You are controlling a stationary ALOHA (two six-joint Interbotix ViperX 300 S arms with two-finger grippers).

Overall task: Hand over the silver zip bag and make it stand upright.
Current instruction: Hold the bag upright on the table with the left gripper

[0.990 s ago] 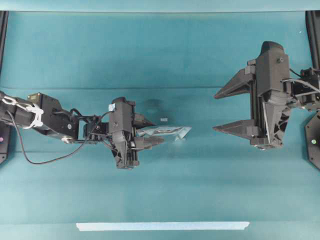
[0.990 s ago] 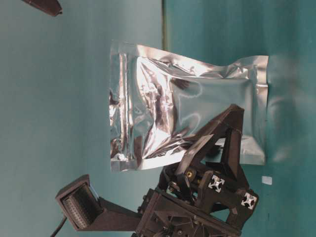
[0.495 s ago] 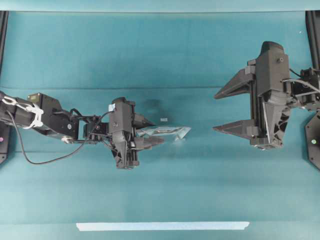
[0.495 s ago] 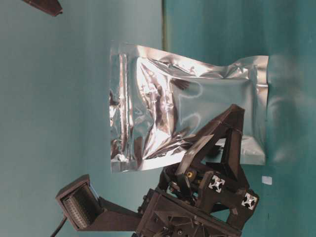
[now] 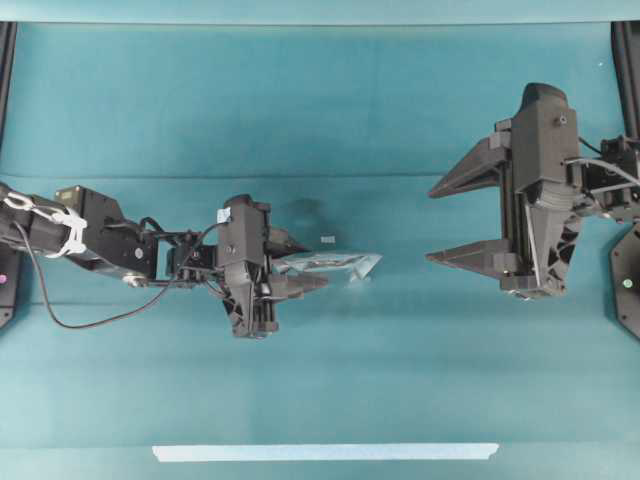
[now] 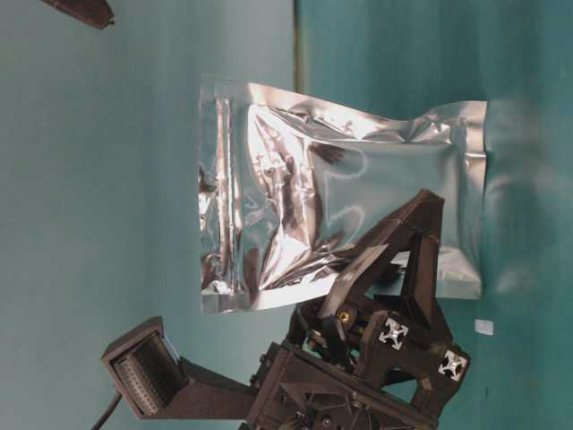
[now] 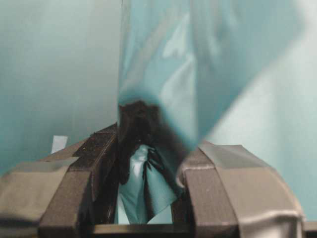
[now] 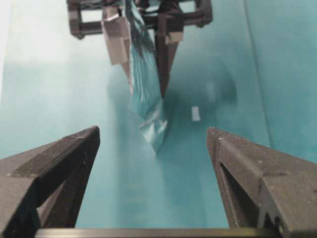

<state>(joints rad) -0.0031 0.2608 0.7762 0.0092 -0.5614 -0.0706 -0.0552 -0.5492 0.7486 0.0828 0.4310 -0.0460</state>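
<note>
**Left gripper holds silver bag edge-up over table; right gripper wide open, facing it**

Teal table (image 5: 320,100) fills the overhead view, bare cloth surface with a fold line across the middle.

Right arm comes in from the right edge of the table. Right gripper (image 5: 452,222) points toward the table centre, fingers spread wide apart, nothing between them. In the right wrist view both fingers (image 8: 59,163) frame the bag from a distance, well apart from it.

Left arm comes in from the left edge, a cable looped along it. Left gripper (image 5: 305,262) sits a little left of the table centre, fingers clamped on the silver zip bag (image 5: 335,265). Left wrist view shows the pads (image 7: 94,158) pinching the foil on both sides, bag (image 7: 168,74) rising past them.

Bag is held on edge: from overhead only a thin crinkled strip shows, sticking out from the left gripper toward the right gripper. In the table-level view its broad face (image 6: 340,206) is mostly visible, sealed borders flat, centre puffed and wrinkled, gripper fingers (image 6: 407,251) on one sealed edge.

Long pale tape strip (image 5: 325,452) lies along the near edge of the table. Small white tag (image 5: 328,239) lies on the table just beside the bag, apart from it.
</note>
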